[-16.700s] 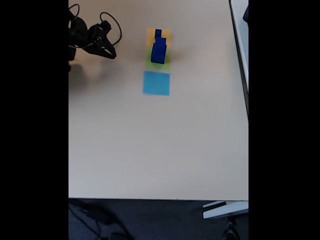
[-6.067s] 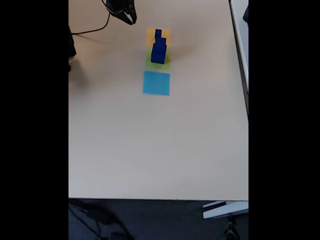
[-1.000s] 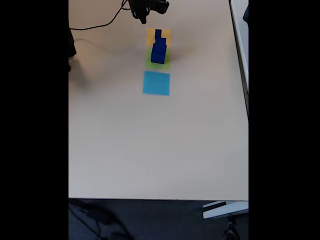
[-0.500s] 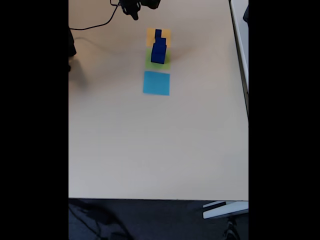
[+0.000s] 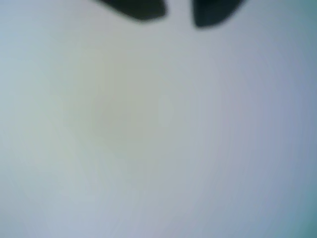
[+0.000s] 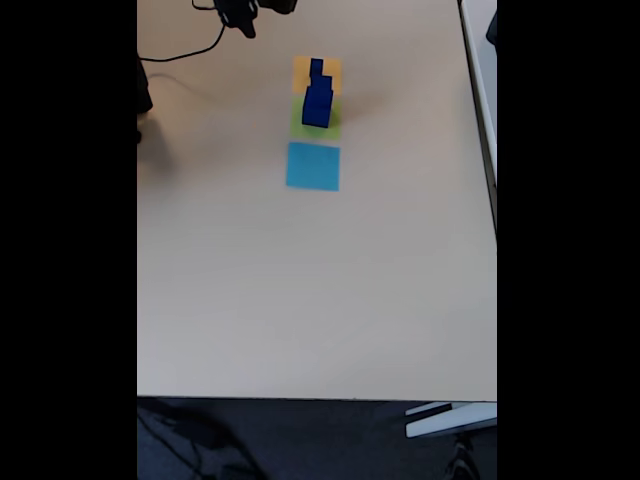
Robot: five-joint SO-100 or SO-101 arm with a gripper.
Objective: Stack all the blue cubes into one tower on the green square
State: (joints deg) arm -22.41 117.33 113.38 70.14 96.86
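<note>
**Tower standing, arm clear**

Table [image 6: 300, 300]: the green square [image 6: 330, 128] carries the cubes [image 6: 318, 98], stacked. I see the gripper [image 6: 243, 22] up-left in the fixed view, parted and empty. I judge stacking done; next, park.

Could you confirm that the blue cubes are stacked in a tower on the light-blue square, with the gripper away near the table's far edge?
Not quite: in the fixed view the tower of blue cubes stands on the green square, not the light-blue square, which lies bare just below it. The gripper is indeed away near the table's far edge.
</note>
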